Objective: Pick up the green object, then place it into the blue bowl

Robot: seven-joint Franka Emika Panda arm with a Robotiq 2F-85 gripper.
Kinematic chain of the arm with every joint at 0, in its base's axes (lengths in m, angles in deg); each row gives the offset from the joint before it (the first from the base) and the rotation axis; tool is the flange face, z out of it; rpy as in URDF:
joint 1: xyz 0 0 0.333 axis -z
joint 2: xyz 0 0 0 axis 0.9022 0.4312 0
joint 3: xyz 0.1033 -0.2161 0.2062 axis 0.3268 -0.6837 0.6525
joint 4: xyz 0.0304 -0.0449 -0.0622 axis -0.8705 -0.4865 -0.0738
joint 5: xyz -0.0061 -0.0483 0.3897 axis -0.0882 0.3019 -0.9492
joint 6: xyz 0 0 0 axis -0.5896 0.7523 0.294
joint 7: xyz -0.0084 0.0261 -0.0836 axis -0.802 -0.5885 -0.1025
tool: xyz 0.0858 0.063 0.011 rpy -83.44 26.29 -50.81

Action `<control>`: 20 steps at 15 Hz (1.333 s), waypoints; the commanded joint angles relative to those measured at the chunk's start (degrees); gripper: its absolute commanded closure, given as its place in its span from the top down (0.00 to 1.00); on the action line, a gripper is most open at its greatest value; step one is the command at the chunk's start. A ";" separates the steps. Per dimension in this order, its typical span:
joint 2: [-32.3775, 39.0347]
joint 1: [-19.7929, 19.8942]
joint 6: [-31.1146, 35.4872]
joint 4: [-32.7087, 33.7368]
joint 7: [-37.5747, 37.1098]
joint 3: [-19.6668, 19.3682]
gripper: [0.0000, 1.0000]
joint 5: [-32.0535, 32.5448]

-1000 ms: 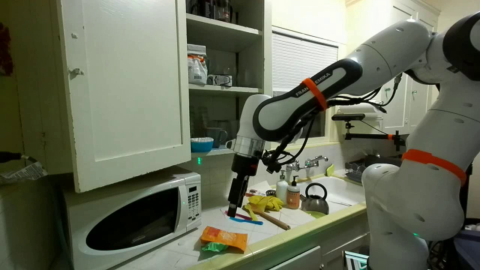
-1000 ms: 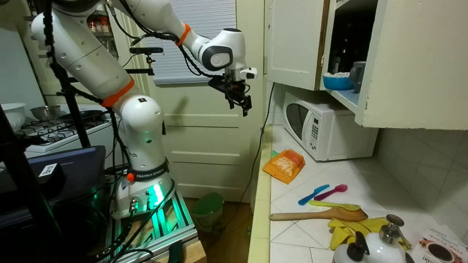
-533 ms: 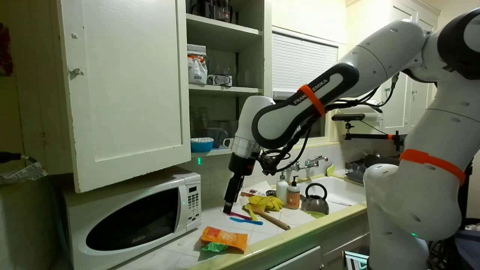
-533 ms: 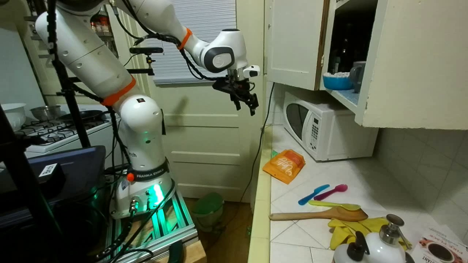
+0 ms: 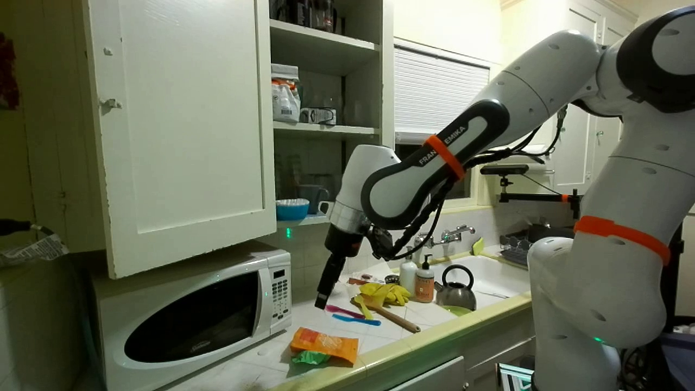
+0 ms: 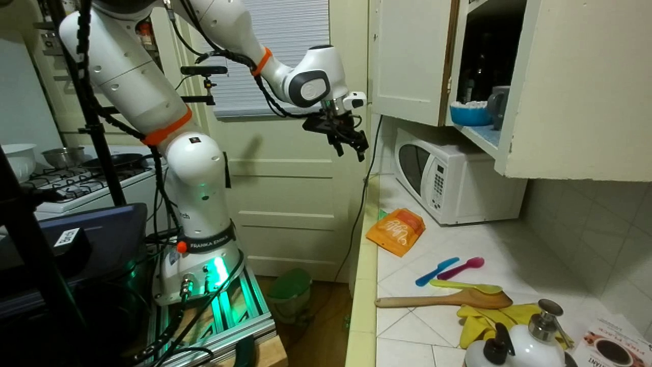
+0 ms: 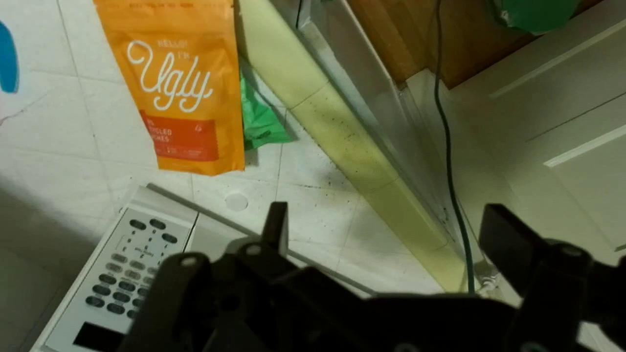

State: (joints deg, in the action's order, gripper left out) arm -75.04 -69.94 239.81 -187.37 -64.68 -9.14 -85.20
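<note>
The green object (image 5: 311,358) is a small crinkled bright-green packet on the counter, partly under an orange pouch. Only a corner shows in an exterior view (image 6: 382,214); in the wrist view the packet (image 7: 262,122) lies at the pouch's right side. The blue bowl (image 5: 292,209) sits on the lowest cabinet shelf with white ruffled things in it; it also shows in an exterior view (image 6: 469,114) and is out of the wrist view. My gripper (image 6: 350,154) is high above the counter's front edge, open and empty, its fingers (image 7: 386,210) wide apart, away from the packet.
The orange pouch (image 5: 326,344) lies on the counter before the white microwave (image 5: 190,315). An open cabinet door (image 5: 184,119) hangs above the microwave. A blue knife (image 6: 436,271), pink spoon (image 6: 461,268), wooden spoon (image 6: 443,299) and yellow gloves (image 6: 499,321) lie further along.
The arm has reached forward: the gripper has moved left in an exterior view and right in the other camera's picture, tilting a little. The packet, pouch and bowl have not moved.
</note>
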 commanded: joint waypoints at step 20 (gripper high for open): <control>27.73 11.47 14.05 8.02 -29.29 -3.35 1.00 46.41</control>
State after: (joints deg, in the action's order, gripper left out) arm -49.46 -58.14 255.28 -179.04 -85.58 -12.93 -45.29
